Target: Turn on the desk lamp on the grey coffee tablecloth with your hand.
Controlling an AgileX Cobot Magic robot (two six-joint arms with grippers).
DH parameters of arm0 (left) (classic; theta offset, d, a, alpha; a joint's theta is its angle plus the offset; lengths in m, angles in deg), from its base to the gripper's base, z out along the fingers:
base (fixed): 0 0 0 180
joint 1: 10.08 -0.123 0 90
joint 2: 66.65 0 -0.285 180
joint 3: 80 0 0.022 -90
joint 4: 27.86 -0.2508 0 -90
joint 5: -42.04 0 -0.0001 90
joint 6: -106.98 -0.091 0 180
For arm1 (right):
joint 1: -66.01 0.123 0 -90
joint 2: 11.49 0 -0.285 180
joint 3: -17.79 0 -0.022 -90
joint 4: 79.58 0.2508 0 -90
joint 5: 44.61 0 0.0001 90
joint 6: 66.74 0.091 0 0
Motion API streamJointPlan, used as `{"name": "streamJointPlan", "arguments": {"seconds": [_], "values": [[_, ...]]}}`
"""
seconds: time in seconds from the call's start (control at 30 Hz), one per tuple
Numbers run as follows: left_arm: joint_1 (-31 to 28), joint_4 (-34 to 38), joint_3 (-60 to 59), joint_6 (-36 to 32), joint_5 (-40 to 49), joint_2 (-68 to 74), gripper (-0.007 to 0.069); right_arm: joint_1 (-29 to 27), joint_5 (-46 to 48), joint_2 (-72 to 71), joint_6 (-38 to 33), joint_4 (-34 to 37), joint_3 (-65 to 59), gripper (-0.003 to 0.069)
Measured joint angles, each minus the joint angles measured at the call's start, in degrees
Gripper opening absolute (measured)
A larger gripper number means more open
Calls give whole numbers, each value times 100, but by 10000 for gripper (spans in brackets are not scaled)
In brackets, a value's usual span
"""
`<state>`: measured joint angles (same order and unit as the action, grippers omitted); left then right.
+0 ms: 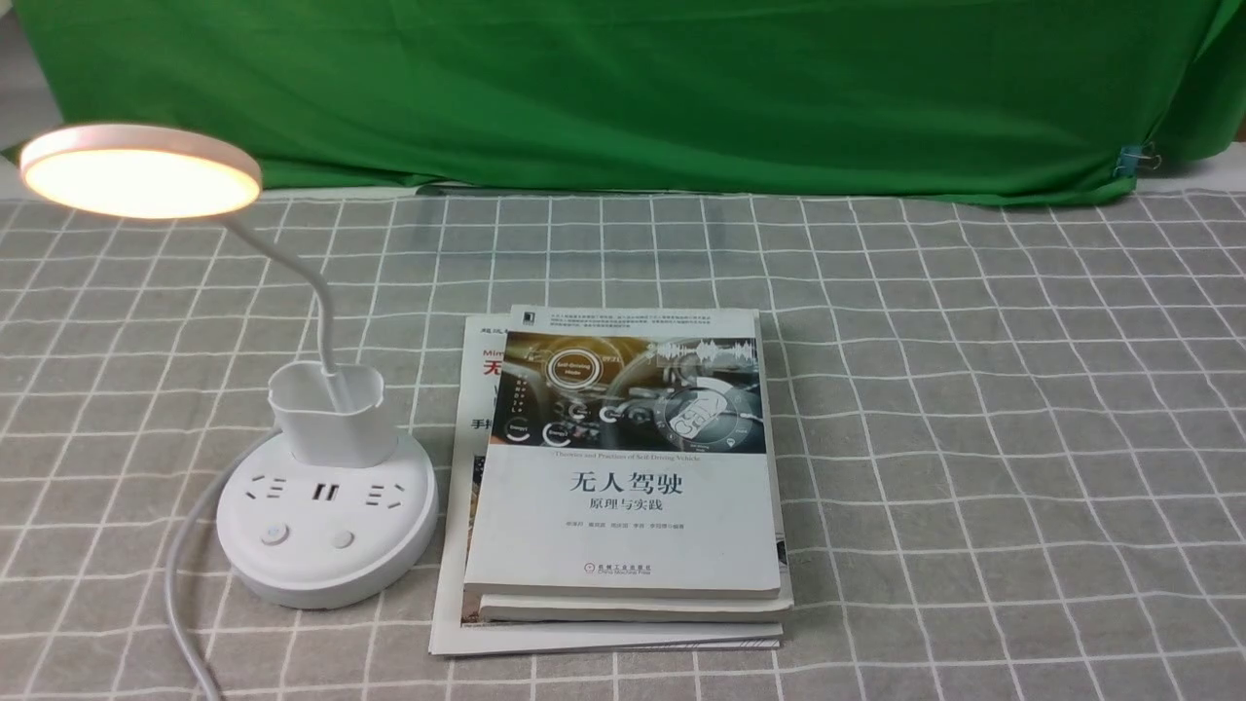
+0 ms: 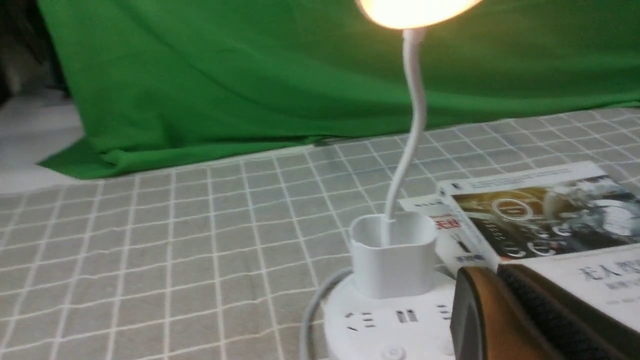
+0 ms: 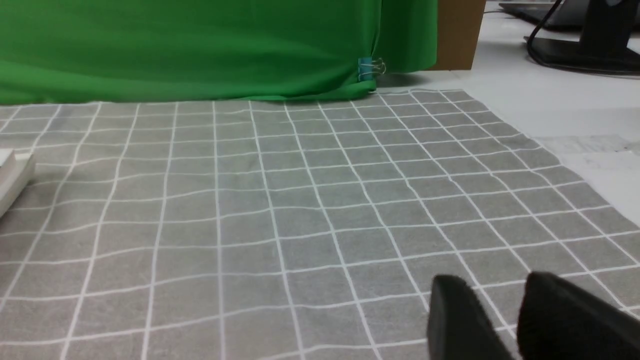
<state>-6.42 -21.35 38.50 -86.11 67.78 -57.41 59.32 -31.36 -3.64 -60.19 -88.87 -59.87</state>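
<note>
The white desk lamp [image 1: 326, 531] stands at the left on the grey coffee tablecloth [image 1: 973, 438]. Its round disc head [image 1: 141, 170] glows warm yellow. In the left wrist view the lit head [image 2: 415, 10], the thin neck and the small cup [image 2: 392, 255] rise from the base, where one button [image 2: 392, 352] shows. My left gripper [image 2: 495, 272] is shut with nothing in it, held high, well short of the base. My right gripper [image 3: 497, 287] is open and empty, low over bare tablecloth [image 3: 300, 200]. Neither hand shows in the front view.
A stack of books [image 1: 623, 467] lies just right of the lamp base, also in the left wrist view as books [image 2: 540, 215]. The lamp's white cable [image 1: 185, 584] trails toward the front edge. A green backdrop cloth [image 1: 623, 88] hangs along the far side.
</note>
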Motion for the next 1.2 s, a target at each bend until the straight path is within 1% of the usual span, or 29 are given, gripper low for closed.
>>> {"name": "streamJointPlan", "arguments": {"seconds": [0.13, 0.23, 0.37, 0.6, 1.2], "values": [[-377, 5, -791, -134, -782, -138, 7, 0, -7, 0, 0, 0, 0, 245], [-428, -271, -1497, -183, -1292, -148, 7, 0, -8, 0, 0, 0, 0, 245], [-423, -358, -1603, -200, -1132, -154, 7, 0, -1, 0, 0, 0, 0, 244], [-411, -143, -1610, -202, -1264, -154, 17, 0, -1, -1, 2, 0, 0, 244], [-411, -141, -1610, -214, -1264, -154, 18, 0, -1, -1, 2, 0, 0, 242]]}}
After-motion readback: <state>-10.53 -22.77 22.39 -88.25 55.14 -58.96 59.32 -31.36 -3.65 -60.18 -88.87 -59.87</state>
